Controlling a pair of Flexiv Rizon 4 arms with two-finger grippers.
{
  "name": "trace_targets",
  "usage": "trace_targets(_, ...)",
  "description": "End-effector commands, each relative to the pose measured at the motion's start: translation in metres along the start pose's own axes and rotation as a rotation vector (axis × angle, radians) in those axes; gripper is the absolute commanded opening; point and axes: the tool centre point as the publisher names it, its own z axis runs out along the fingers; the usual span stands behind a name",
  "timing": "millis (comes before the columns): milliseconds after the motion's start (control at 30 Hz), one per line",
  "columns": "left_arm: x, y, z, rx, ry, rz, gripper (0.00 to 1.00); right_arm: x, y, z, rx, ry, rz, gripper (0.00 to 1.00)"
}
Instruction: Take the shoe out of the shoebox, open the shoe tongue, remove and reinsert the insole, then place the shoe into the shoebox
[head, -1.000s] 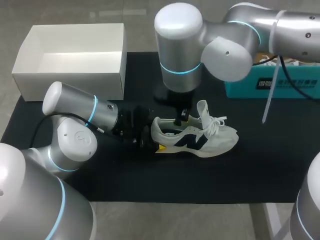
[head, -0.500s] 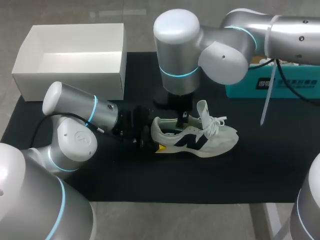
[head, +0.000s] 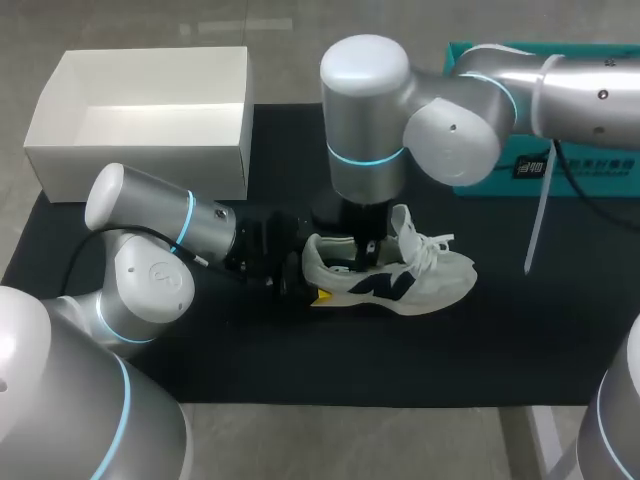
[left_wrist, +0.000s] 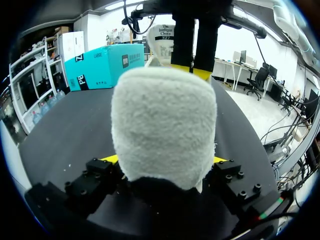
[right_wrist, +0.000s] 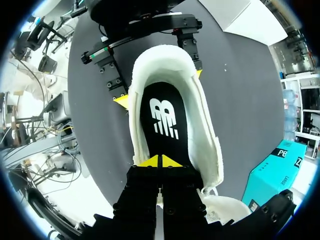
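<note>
A white sneaker (head: 420, 282) with a dark side logo lies on the black mat (head: 300, 360), toe to the right, tongue and laces pulled up. My left gripper (head: 298, 285) holds its fuzzy heel (left_wrist: 162, 125), one yellow-tipped finger (left_wrist: 107, 159) on each side. My right gripper (head: 362, 255) points down into the shoe's opening. Its tips (right_wrist: 160, 161) are shut together on the black insole (right_wrist: 162, 120). In the right wrist view the left gripper (right_wrist: 159, 86) flanks the heel rim. The white shoebox (head: 150, 155) stands open and empty at the back left.
A teal carton (head: 545, 170) sits at the back right corner of the mat, behind my right arm. A white strap (head: 540, 215) hangs from that arm over the mat's right side.
My right arm has shifted slightly right and its shut gripper has sunk deeper into the shoe's opening. The left arm and the shoe have stayed put.
</note>
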Motion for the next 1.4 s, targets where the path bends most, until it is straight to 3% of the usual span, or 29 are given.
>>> trace_targets(33,0.000,0.000,0.000,0.001,0.000,0.000,0.00,0.010,-0.006,0.004,-0.019,0.007,0.010,0.00)
trace_targets(200,0.000,0.000,0.000,0.001,0.000,0.000,0.00,0.011,-0.009,0.008,-0.024,0.021,0.015,0.00)
trace_targets(667,0.000,0.000,0.000,0.001,0.000,0.000,0.00,-0.028,-0.005,0.022,-0.047,0.009,-0.028,0.00)
trace_targets(1033,0.000,0.000,0.000,0.001,0.000,0.000,0.00,-0.031,-0.005,0.046,-0.059,0.076,-0.036,0.00)
trace_targets(1400,0.000,0.000,0.000,0.001,0.000,0.000,0.00,-0.037,-0.004,0.049,-0.055,0.076,-0.033,0.00)
